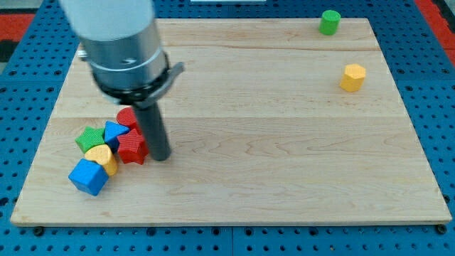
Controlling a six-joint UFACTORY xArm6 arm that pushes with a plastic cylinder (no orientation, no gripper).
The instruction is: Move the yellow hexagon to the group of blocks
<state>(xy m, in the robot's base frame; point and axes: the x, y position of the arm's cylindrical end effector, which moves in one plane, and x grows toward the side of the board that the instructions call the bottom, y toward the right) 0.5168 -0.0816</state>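
Observation:
The yellow hexagon (352, 77) lies near the board's right edge, towards the view's top. The group of blocks sits at the view's lower left: a green star-like block (89, 138), a blue triangular block (114, 131), a red block (128, 118) partly hidden by the rod, a red star-like block (132, 148), a yellow heart-like block (102, 156) and a blue cube (87, 176). My tip (161, 156) stands just right of the red star-like block, touching or nearly touching it, far left of the yellow hexagon.
A green cylinder (329, 22) stands at the board's top edge on the right. The wooden board (284, 156) lies on a blue pegboard. The arm's grey body (117, 43) covers the upper left of the board.

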